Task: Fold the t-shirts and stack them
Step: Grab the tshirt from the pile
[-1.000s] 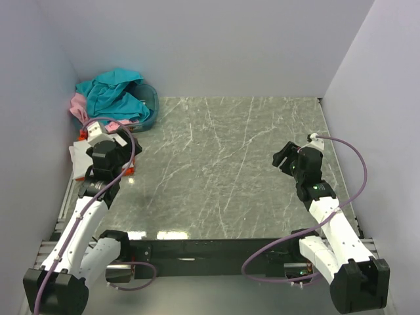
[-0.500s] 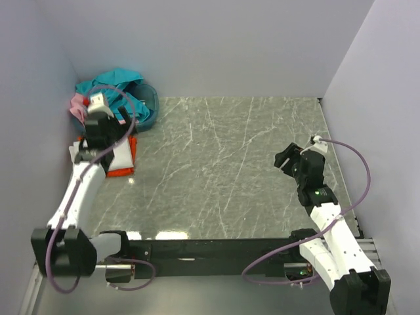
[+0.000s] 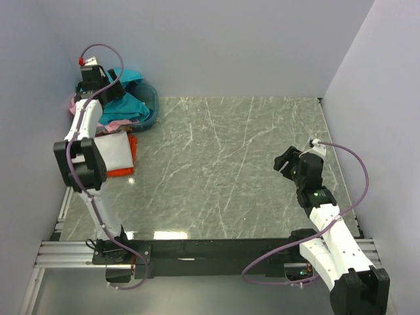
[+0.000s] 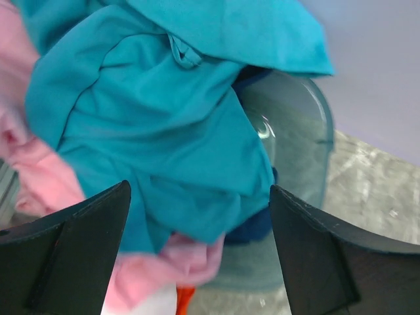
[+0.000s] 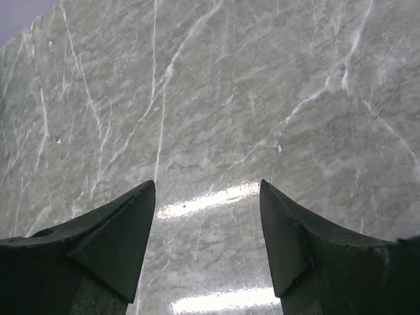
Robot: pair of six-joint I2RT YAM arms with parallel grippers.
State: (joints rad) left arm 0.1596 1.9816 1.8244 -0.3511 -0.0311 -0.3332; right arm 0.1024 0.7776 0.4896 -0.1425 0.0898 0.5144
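Table [image 3: 230, 164], back-left corner — left gripper [image 4: 199, 190] spread above teal t-shirt [image 4: 151, 111]; right gripper [image 5: 207, 184] spread too.

Pale lilac walls [image 3: 216, 46] enclose a grey marble tabletop [image 3: 223, 164].

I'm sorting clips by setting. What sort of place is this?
Probably a robot lab test cell, not a home: two robot arms bolted at a marble-pattern table, plain walls boxing it in, and a basket of t-shirts staged in the corner.
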